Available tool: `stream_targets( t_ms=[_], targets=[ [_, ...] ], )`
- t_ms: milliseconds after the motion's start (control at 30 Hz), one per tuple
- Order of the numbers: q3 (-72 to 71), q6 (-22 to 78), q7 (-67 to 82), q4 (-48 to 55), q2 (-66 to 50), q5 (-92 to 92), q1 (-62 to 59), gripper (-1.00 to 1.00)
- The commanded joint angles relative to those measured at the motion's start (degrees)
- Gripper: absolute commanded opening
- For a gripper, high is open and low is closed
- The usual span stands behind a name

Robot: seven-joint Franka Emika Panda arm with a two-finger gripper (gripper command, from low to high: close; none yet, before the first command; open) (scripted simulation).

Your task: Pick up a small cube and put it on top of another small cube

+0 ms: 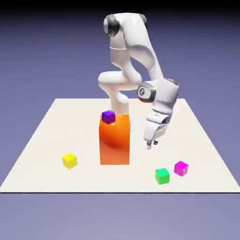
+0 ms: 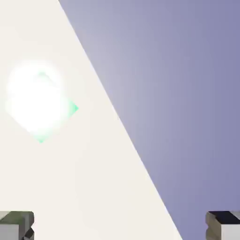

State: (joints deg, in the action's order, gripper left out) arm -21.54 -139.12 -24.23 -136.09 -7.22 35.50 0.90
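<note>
One target in sight: green cube. Gripper wide, empty, approach step; nxt needs lowering + centring over it.

Counter: pale cream surface filling the left part of the hand view, widening toward the bottom; its edge runs as a straight diagonal from the top left of middle down toward the lower right.
Backdrop: plain blue-violet, filling everything to the right of that diagonal edge.
Green cube: on the counter at the view's left, seen corner-on like a diamond; a bright white glare washes out most of it, leaving only thin green edges at its right and lower corners.
Fingers: two small grey tips at the bottom corners, far apart, with bare counter and a little backdrop between them.
</note>
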Motion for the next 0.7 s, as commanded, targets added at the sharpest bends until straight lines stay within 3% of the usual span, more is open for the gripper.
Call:
stream_targets(
  t_ms=[0,333,500,533,667],
  targets=[
    [-1.1,1.8,1.0,1.3,-2.1,1.9,-0.1,0.00],
    [-12.1,19.7,10.3,14.0,-22.5,20.0,0.0,0.00],
    [-7.2,15.3,5.9,15.1,-29.8,27.5,0.7,0.00],
    [-7.2,15.3,5.9,15.1,-29.8,27.5,0.7,-1.00],
    [-11.4,19.0,9.6,14.2,-23.6,21.2,0.1,-1.00]
  ],
)
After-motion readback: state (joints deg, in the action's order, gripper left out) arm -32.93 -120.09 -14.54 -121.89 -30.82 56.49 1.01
